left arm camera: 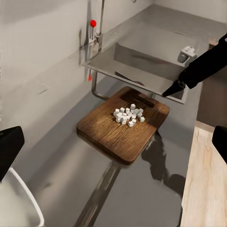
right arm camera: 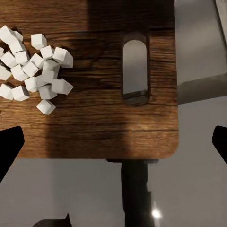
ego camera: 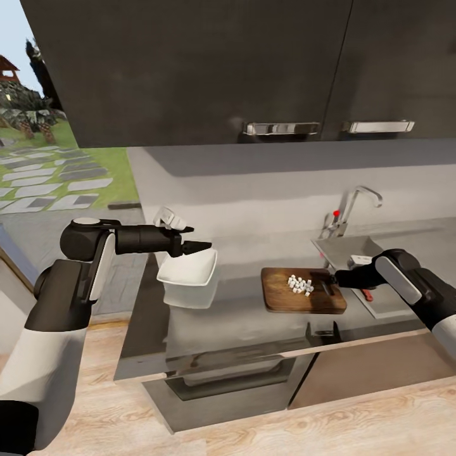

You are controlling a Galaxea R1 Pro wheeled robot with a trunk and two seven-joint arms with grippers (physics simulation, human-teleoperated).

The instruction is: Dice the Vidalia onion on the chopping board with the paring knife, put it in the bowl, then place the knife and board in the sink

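Now the diced onion point(ego camera: 299, 284) sits mid-board point(ego camera: 278, 303), just beside the wide-open, empty right gripper point(right arm camera: 113, 146) over the slot end, while the left gripper point(ego camera: 197, 246) is open and empty above the bowl point(ego camera: 187, 269).

White diced onion point(right arm camera: 35, 66) on dark-brown grained chopping board point(right arm camera: 104, 127); white bowl point(ego camera: 187, 269).

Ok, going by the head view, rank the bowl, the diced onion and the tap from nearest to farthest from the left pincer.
1. Bowl: directly under the left pincer, standing on the countertop.
2. Diced onion: on the chopping board, toward the sink.
3. Tap: behind the sink, farthest.
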